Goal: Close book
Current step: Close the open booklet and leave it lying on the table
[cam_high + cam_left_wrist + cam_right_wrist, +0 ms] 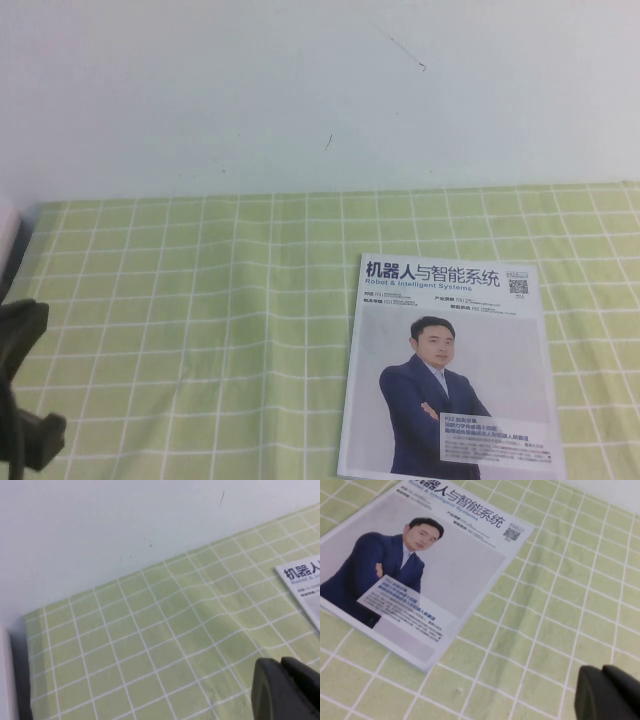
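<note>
Already the book (447,375) is lying closed, cover up, on the green checked cloth (200,300), toward the robot's right at the table's near edge. The left gripper (281,662) is hovering over bare cloth well to the book's left, its jaws sitting together. The right gripper (603,670) is hanging over cloth near the book, not touching it, jaws likewise together and holding nothing.

A closed book (450,370) lies flat on the green checked tablecloth (200,300).
</note>
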### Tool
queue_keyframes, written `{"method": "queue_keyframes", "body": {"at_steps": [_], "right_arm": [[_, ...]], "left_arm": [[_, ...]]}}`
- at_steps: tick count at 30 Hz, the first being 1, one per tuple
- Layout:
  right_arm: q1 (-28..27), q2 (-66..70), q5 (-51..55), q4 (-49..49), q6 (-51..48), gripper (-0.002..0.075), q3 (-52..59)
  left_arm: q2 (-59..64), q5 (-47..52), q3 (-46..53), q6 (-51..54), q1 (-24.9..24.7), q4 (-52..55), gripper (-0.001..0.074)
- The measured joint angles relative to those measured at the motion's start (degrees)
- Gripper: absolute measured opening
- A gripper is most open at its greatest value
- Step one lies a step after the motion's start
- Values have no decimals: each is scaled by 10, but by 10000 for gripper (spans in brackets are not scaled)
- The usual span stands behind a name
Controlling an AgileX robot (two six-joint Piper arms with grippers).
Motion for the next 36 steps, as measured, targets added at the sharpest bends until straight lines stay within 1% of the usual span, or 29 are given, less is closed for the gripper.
{"method": "queue_keyframes", "body": {"at_steps": [4, 8, 17, 26, 29, 31, 33, 36], "right_arm": [[0, -28, -1, 19, 0, -3, 39], [0, -31, -5, 29, 0, -3, 45], [0, -32, -7, 32, 0, -3, 45], [0, -32, -7, 32, 0, -3, 45], [0, -33, -7, 34, 0, -3, 45], [0, -33, -7, 36, 0, -3, 45], [0, -33, -7, 36, 0, -3, 45], [0, -33, -7, 36, 0, -3, 45]], "left_arm": [[-71, -61, 72, -1, 0, 18, -2], [-107, -77, 100, -1, 0, 23, -2], [-115, -79, 135, 0, 0, 28, -2], [-116, -72, 139, 0, 0, 31, -2], [-134, -50, 141, -21, 2, 46, -2], [-158, -30, 141, -25, 11, 28, -2], [-194, -16, 145, -7, 34, -11, -2], [-246, -9, 153, 69, 94, -79, -2]]}}
